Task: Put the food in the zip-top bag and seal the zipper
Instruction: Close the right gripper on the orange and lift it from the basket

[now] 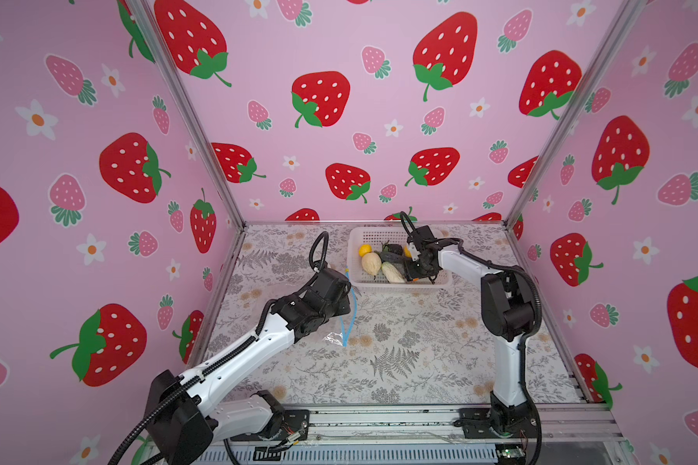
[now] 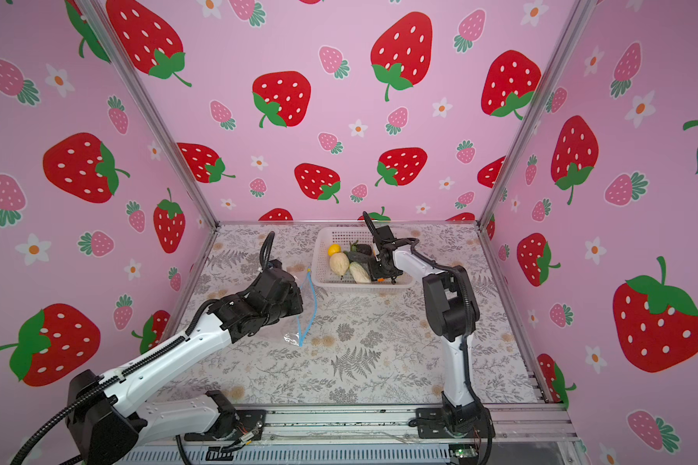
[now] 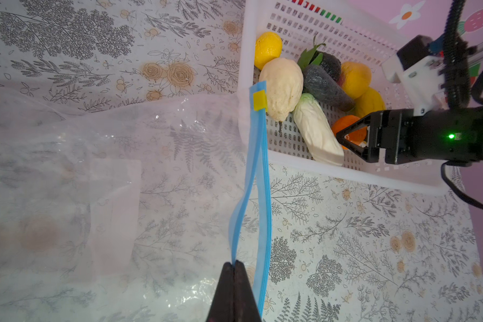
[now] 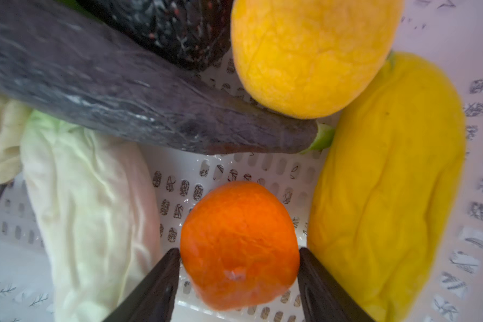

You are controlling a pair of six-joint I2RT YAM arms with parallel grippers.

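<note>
The clear zip-top bag [image 3: 123, 167] is partly lifted off the floral mat, its light-blue zipper [image 3: 264, 195] parted, with a yellow tab [image 3: 260, 101] at the far end. My left gripper [image 3: 234, 263] is shut on one lip of the zipper [image 1: 353, 318]. The food sits in the white basket [image 3: 346, 172]: a lemon [image 3: 268, 50], a cream fruit [image 3: 282, 86], a pale cabbage [image 3: 318, 133], a dark eggplant [image 3: 324, 86] and yellow pieces [image 4: 388, 181]. My right gripper [image 4: 239, 253] reaches into the basket [image 1: 399, 286]. Its fingers [image 4: 162, 278] are closing around an orange fruit [image 4: 239, 223].
The basket [image 2: 359, 286] stands at the back of the mat, just beyond the bag's tab end. Pink strawberry walls enclose three sides. A metal rail with both arm bases runs along the front edge.
</note>
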